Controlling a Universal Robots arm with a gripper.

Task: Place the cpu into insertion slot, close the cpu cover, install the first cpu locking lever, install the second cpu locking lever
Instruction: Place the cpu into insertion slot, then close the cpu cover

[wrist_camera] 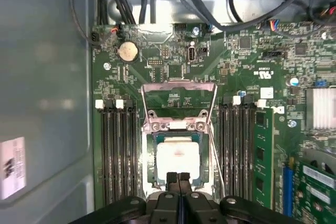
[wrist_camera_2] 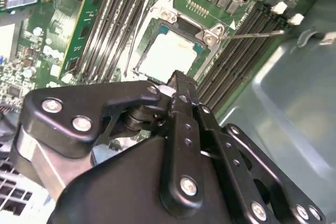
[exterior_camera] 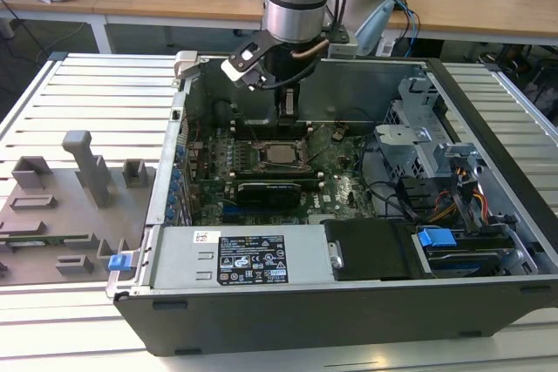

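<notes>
The cpu [wrist_camera: 177, 158], a pale square chip, lies flat in the insertion slot [wrist_camera: 195, 139] on the green board; it is also in the exterior view [exterior_camera: 281, 152] and the second wrist view [wrist_camera_2: 168, 53]. The cpu cover [wrist_camera: 179, 85] stands swung back off the chip, and the board shows through its window. A thin wire lever [wrist_camera: 215, 156] runs along one side of the socket and sticks out free [wrist_camera_2: 257, 34]. My gripper [wrist_camera: 178, 178] is shut with nothing between its fingers. It hovers just over the chip's near edge [wrist_camera_2: 177, 80], low inside the case [exterior_camera: 288, 111].
Long black memory slots [wrist_camera: 118, 156] flank the socket on both sides. Black cables [wrist_camera: 220, 3] hang past the board's far edge. The case wall [wrist_camera_2: 283, 103] stands close beside the gripper. A labelled power supply [exterior_camera: 248, 259] and a drive cage [exterior_camera: 418, 145] crowd the case.
</notes>
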